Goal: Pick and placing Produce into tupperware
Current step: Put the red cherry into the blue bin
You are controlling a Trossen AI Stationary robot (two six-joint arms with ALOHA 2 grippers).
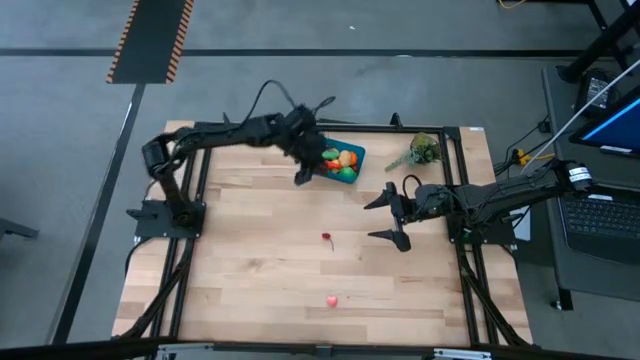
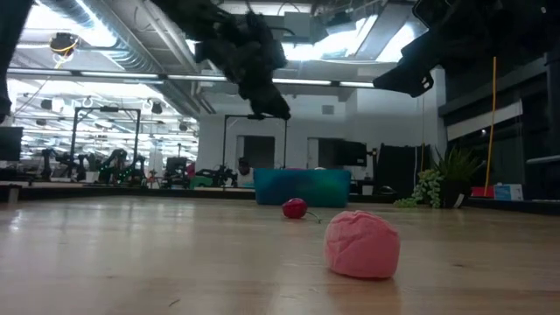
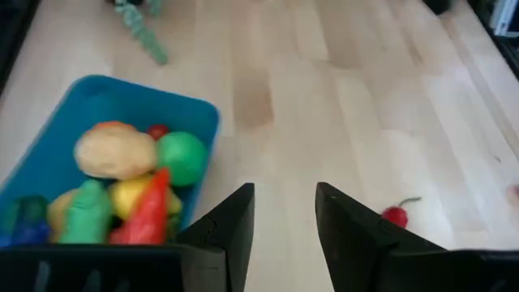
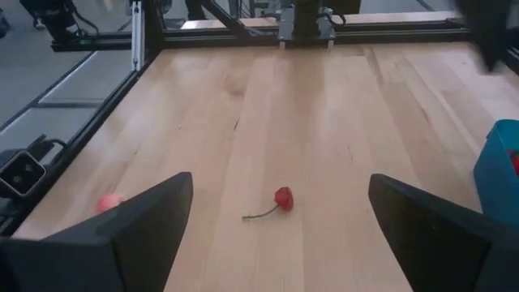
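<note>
Teal plastic marks the tupperware (image 1: 340, 165) at the far middle of the wooden table (image 1: 260, 270), already loaded with produce (image 1: 341, 161). Only the left wrist view resolves that load: a tan potato-like piece (image 3: 115, 152), a green ball (image 3: 182, 157), a yellow piece, a red-orange pointed piece (image 3: 147, 212) and a green piece (image 3: 85, 217), with more partly hidden behind the gripper body. From above they blur into orange, green and red spots.

The left arm reaches across from its base at the table's left edge, and the left gripper (image 1: 305, 172) hangs just beside the tub's near-left corner, its fingers (image 3: 231, 231) a narrow gap apart with nothing between them. The right arm extends in from the right edge; the right gripper (image 1: 392, 217) is spread wide and empty, level above the boards, well apart from the tub.

Two pieces lie loose on the table: a red cherry (image 1: 326, 238) with a stem near the centre, and a pink piece (image 1: 331, 300) toward the front edge. The low view shows the pink one (image 2: 362, 244) large and crinkled in front, the cherry behind it and the tub farther back, its contents hidden by the wall. A leafy sprig (image 1: 418, 152) lies right of the tub.
</note>
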